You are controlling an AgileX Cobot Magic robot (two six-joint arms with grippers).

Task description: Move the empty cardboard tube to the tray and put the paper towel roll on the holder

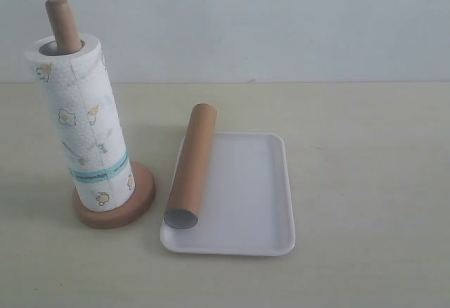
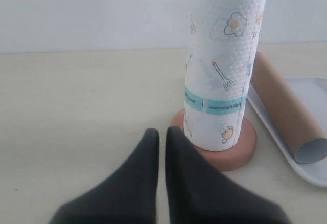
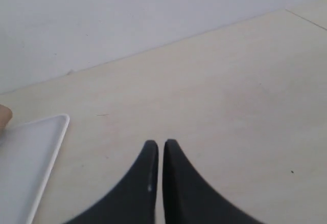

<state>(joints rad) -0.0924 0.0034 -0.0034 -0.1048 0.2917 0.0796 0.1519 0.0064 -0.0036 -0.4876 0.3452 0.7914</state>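
The paper towel roll [image 1: 83, 125] stands upright on the wooden holder [image 1: 116, 206], whose post tip [image 1: 63, 23] pokes out of the core. The brown cardboard tube [image 1: 192, 166] lies along the left rim of the white tray [image 1: 249, 195]. Neither gripper shows in the exterior view. The left wrist view has my left gripper [image 2: 162, 132] shut and empty, a short way from the holder base [image 2: 230, 152], with the roll [image 2: 222, 65], the tube [image 2: 286, 114] and the tray [image 2: 311, 88] beyond. My right gripper [image 3: 159, 144] is shut and empty over bare table, the tray corner [image 3: 30, 147] off to one side.
A pale wall [image 1: 267, 20] rises behind the light table [image 1: 365, 153]. The table stretches on to the right of the tray and in front of it.
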